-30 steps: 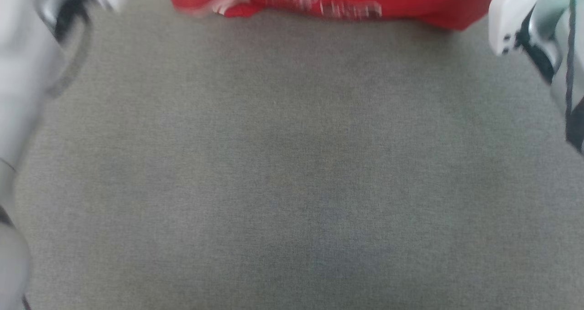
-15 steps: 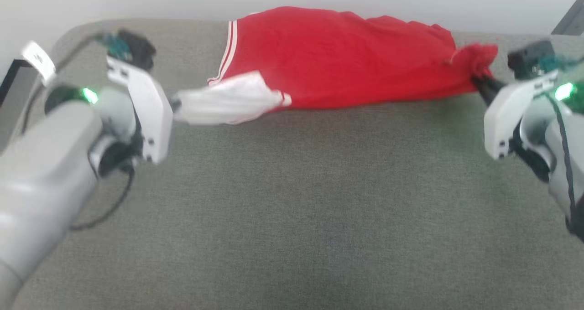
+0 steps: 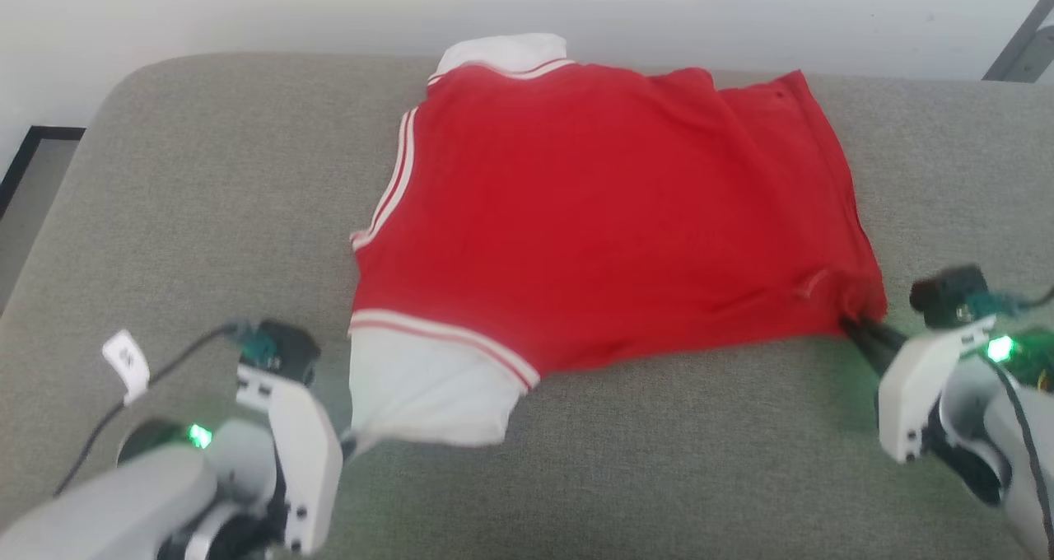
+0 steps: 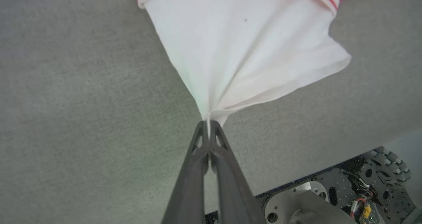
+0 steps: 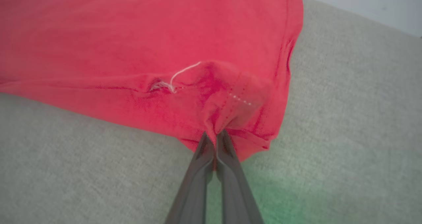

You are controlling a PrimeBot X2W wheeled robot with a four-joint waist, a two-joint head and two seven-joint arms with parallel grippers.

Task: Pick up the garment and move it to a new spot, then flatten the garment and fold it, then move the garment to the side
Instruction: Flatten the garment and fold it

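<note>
At 7 o'clock, left gripper [image 4: 207,122] clamps the white sleeve [image 4: 244,46] of the red jersey-style shirt [image 3: 601,214]; at 4 o'clock, right gripper [image 5: 215,134] pinches its hem. Shirt spreads toward 12 o'clock on grey fabric cushion [image 3: 181,173]. Judgement: flattening underway; folding, side placement remain.

Bright, soft, even light, faint shadows. A green glow tints the cushion [image 5: 329,118] by my right gripper [image 5: 216,134]; the shirt [image 5: 132,36] looks washed-out there.

Garment [image 3: 609,214]: soft matt red cloth. Its sleeve [image 4: 244,46]: white, thin, smooth cloth. Loose white thread [image 5: 181,71] on the red. Cushion [image 3: 576,478]: grey woven fabric, rough, matt. My left gripper [image 4: 208,122] and right gripper [image 5: 215,133]: dark matt plastic. My wrist shell [image 3: 309,453]: pale smooth plastic, slight sheen.
</note>
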